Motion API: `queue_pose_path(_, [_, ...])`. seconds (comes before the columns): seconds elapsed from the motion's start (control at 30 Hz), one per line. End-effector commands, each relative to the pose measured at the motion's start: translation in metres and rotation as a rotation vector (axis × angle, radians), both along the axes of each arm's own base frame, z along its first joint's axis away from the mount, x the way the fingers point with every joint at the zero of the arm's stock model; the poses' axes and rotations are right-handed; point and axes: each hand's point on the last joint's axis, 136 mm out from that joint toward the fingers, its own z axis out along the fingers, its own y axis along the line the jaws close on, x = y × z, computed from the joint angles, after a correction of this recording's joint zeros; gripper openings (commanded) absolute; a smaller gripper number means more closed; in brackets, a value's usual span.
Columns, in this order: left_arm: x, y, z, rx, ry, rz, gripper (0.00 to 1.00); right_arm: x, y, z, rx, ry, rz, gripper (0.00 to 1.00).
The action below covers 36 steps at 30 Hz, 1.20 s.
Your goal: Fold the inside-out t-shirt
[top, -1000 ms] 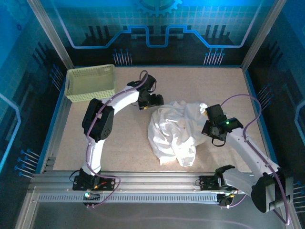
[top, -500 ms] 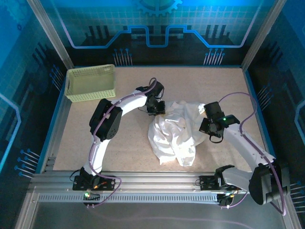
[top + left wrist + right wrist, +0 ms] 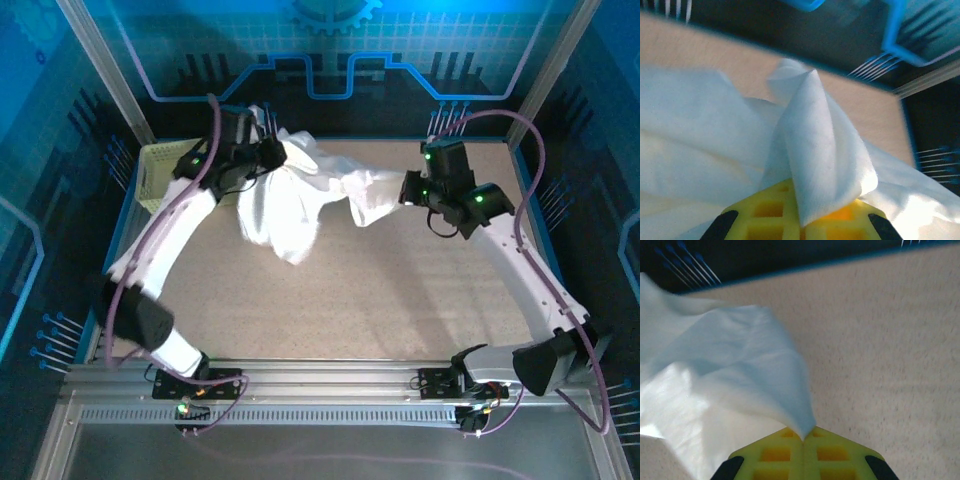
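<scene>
The white t-shirt (image 3: 290, 200) hangs in the air over the back of the table, stretched between my two arms, its bulk sagging below the left end. My left gripper (image 3: 270, 150) is shut on one bunched edge of the t-shirt (image 3: 815, 150), which drapes over its yellow fingers (image 3: 765, 212). At the right end, my right gripper (image 3: 408, 188) is shut on another pinch of the t-shirt (image 3: 740, 370), the cloth tapering to a point between its yellow fingers (image 3: 835, 452). No print or label can be made out.
A pale yellow-green lattice basket (image 3: 160, 175) stands at the back left, partly behind the left arm. The blue back rim (image 3: 340, 142) runs just behind the raised cloth. Bare tan tabletop (image 3: 350, 300) lies below.
The left gripper closed on the shirt's edge. Both arms then lifted it off the middle of the table toward the back and pulled apart, stretching the crumpled heap out.
</scene>
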Motion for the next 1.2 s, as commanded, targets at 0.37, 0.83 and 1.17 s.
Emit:
queue_pose_path(0.37, [-0.168,-0.113,-0.214,0.086,0.464,-0.382,0.41,-0.069,-0.076,-0.161,-0.06,0.384,-0.17,0.0])
queue_pose_path(0.83, [-0.077,-0.053,-0.193,0.283,0.474,-0.137,0.82,-0.067,-0.094,-0.152,-0.087,0.37,-0.215,0.37])
queue_pose_path(1.17, [-0.089,-0.073,-0.243,0.364,0.607,-0.176,0.84,-0.07,-0.093,-0.175,-0.098,0.422,-0.191,0.61])
